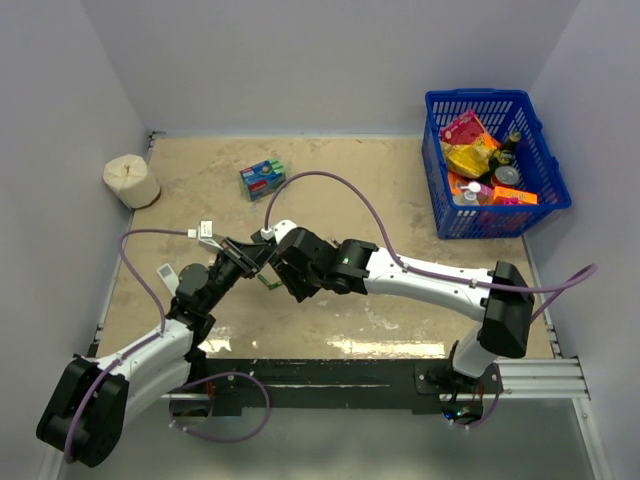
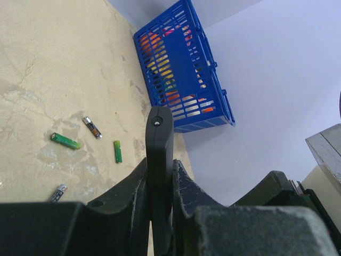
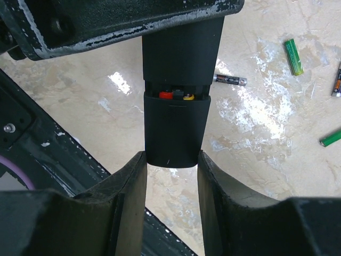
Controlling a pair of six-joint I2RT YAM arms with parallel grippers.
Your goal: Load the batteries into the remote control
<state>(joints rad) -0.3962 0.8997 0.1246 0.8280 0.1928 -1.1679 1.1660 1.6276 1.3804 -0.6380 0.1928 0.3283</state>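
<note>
My left gripper (image 2: pixel 160 162) clamps the remote control (image 2: pixel 159 133) edge-on above the table (image 2: pixel 42 64). My right gripper (image 3: pixel 171 156) straddles its back cover (image 3: pixel 176 128); whether it pinches, I cannot tell. Loose batteries (image 2: pixel 65 141) lie on the table beyond.

Top cam: high behind the arm bases, looking down over the whole counter (image 1: pixel 400 190). Wrist cams are close-up: left faces basket (image 2: pixel 181 69), right faces down. Both share remote (image 2: pixel 159 154) (image 3: pixel 181 58) and loose batteries (image 2: pixel 65 141) (image 3: pixel 292 56).

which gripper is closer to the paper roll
Left. The left gripper is diagonally right of the paper roll; the right gripper is farther right, past the remote control.
</note>
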